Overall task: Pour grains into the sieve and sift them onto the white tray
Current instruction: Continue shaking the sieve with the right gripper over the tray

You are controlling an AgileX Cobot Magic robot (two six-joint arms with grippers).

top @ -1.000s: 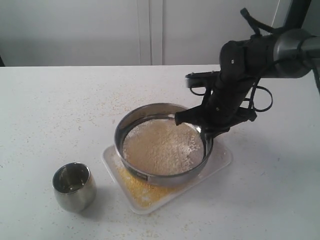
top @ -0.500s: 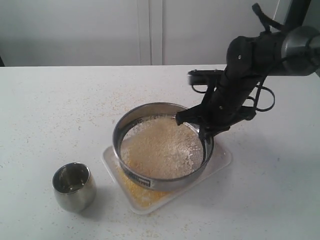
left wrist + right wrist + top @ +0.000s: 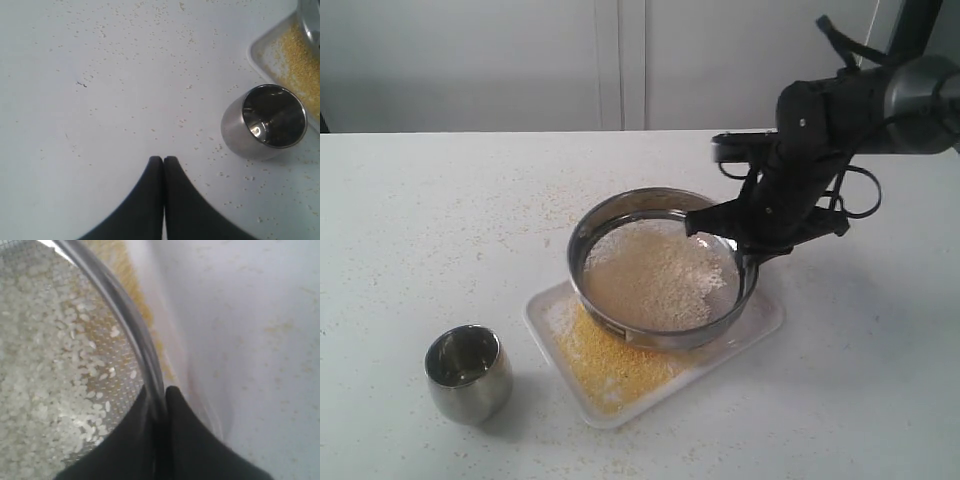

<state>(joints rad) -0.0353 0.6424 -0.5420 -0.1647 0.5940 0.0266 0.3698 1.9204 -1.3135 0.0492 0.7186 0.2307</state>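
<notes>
The sieve, a wide steel ring with mesh bottom, hangs tilted over the white tray. My right gripper is shut on the sieve's rim at its right side; in the right wrist view the rim runs between the black fingertips. Pale rice-like grains lie heaped in the sieve. Fine yellow meal covers the tray's near end. My left gripper is shut on nothing, above bare table beside the steel cup.
The small shiny steel cup stands upright at the front left of the white table. Scattered specks of grain dot the tabletop. A white wall stands behind the table's far edge.
The sieve has shifted to the right and a little away from the tray's near end, baring more yellow meal on the tray. The right arm moved with it.
</notes>
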